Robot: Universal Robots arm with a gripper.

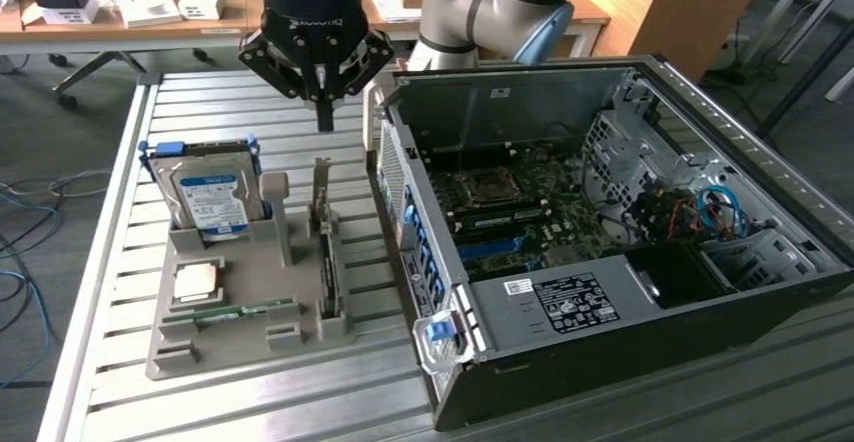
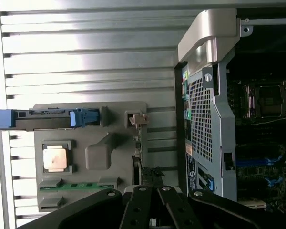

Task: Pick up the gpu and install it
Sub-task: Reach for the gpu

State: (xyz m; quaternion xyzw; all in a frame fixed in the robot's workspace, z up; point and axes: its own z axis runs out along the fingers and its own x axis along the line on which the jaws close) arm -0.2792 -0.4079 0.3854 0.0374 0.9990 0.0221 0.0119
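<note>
The gripper (image 1: pixel 324 120) points straight down, its two fingers (image 1: pixel 323 109) pressed together into one narrow tip. The grey arm (image 1: pixel 497 7) bends behind it, toward the exterior view's right.

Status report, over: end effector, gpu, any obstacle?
End effector shut, holding nothing, above the gpu. It stands on edge in gray holder. Nothing between them.

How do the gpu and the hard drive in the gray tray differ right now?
Look: the hard drive is a thick silver block with a blue-white label in a blue frame; the gpu is a thin dark card with a silver bracket at one end.
Pose: in the exterior view the hard drive shows its broad face; the gpu is seen edge-on.
Place: the gpu sits nearer the computer case than the hard drive.
Shared: both stand on edge in the gray tray.
</note>
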